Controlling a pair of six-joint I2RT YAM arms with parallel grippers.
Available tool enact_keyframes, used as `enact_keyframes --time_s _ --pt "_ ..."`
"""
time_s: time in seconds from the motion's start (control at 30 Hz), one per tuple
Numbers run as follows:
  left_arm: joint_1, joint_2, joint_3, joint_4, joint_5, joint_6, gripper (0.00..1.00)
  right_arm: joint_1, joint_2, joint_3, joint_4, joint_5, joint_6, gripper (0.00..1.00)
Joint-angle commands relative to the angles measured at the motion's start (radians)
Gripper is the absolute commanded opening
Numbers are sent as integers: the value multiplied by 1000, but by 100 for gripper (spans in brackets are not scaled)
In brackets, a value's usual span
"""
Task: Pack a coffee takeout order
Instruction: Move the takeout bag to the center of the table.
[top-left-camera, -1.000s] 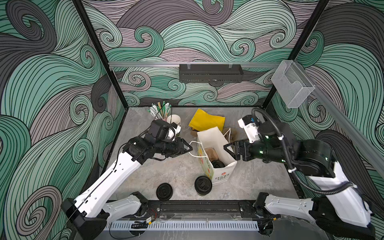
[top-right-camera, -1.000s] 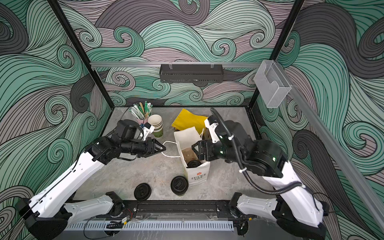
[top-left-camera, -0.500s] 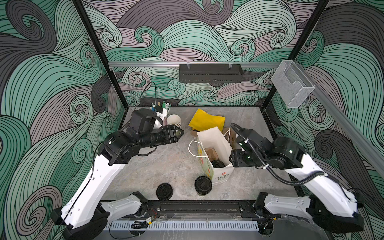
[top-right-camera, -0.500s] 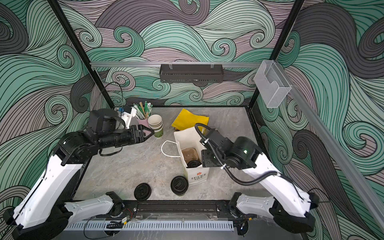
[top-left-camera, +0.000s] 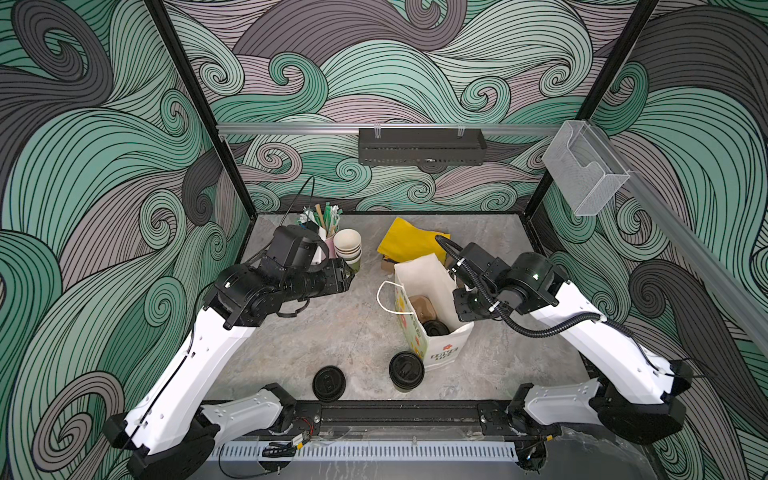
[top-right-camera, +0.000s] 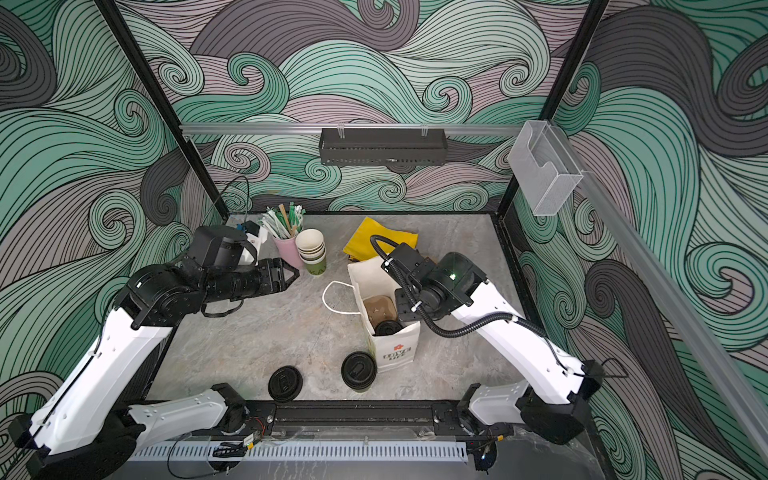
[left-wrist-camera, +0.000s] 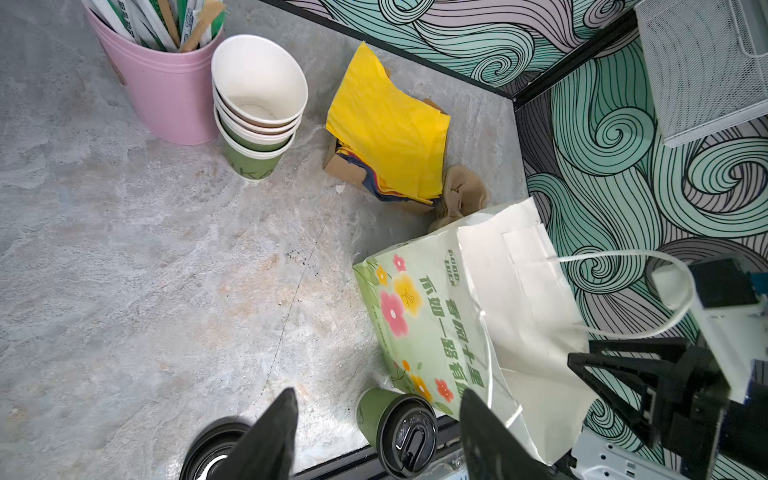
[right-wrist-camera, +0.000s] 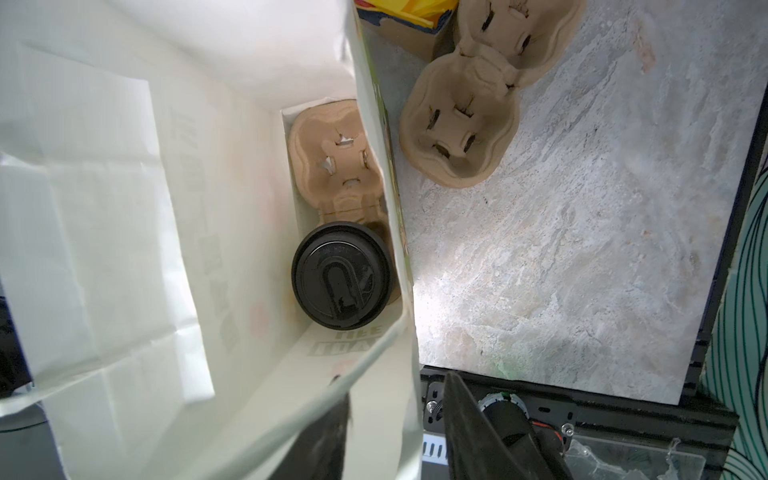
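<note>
A white paper bag (top-left-camera: 419, 274) stands open mid-table. In it, one lidded olive-green cup (right-wrist-camera: 343, 282) sits in a brown carrier (right-wrist-camera: 332, 153). Another lidded cup (top-left-camera: 406, 370) stands on the table in front of the bag, with a loose black lid (top-left-camera: 328, 382) to its left. Stacked empty cups (top-right-camera: 311, 249) and yellow napkins (top-right-camera: 380, 239) sit at the back. My left gripper (top-left-camera: 345, 276) hovers open and empty near the cup stack. My right gripper (right-wrist-camera: 399, 399) straddles the bag's right wall, jaws still apart, one finger inside and one outside.
A pink cup of straws (left-wrist-camera: 166, 91) stands beside the cup stack. A spare brown carrier (right-wrist-camera: 461, 137) lies on the table behind the bag by the napkins. The bag's white handle (top-left-camera: 386, 297) loops out to the left. Black frame rails edge the table.
My left gripper pulled back from the bag's handle towards the cup stack and opened wider. My right gripper swung down over the bag's right wall and its jaws narrowed.
</note>
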Motion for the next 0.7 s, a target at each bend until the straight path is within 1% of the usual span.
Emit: enact_keyframes --time_s 0.0,0.23,0.33,0.43,0.53,0.67 --pt "5 -12 -16 24 22 6 65 -10 -3 -10 -19 16 -10 33" --pt "5 -13 -31 39 29 5 65 -22 0 -16 -8 8 -38 20" --pt "5 -16 -38 41 26 1 65 -29 7 -10 -8 10 -52 18" --pt "5 -20 -44 42 23 -1 65 -37 9 -8 -7 8 -64 13" --pt "5 -26 -50 46 18 -3 64 -50 10 -6 -8 -2 -86 10" --pt "5 -30 -61 56 15 -3 65 -80 12 -1 -8 -50 -150 8"
